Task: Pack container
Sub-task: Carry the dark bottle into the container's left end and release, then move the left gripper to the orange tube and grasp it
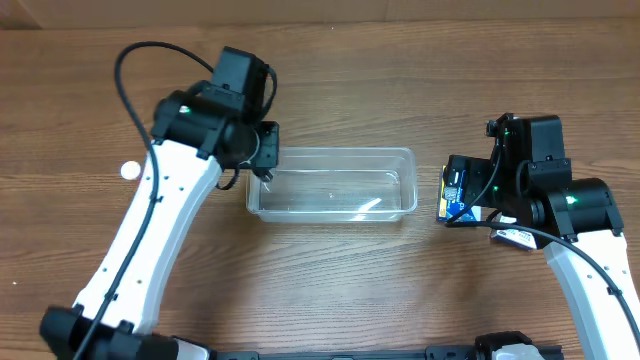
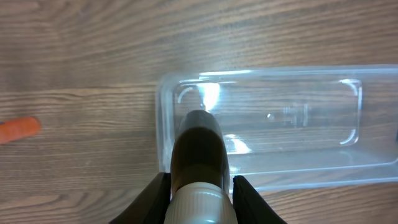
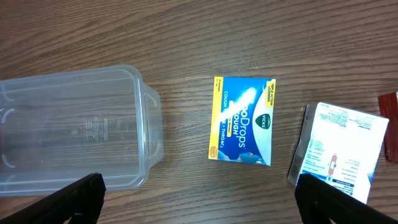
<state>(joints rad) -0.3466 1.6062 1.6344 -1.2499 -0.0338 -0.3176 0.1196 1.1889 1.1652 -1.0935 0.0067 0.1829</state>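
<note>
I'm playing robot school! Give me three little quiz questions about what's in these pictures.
1. True or false: the container already has boxes inside it.
2. What do the left gripper's jaws hold?
3. Where is the blue cough drops box? A) inside the container B) outside it, to its right C) in the left jaws

Key:
1. False, no boxes are in it.
2. A brown bottle with a pale cap.
3. B
</note>
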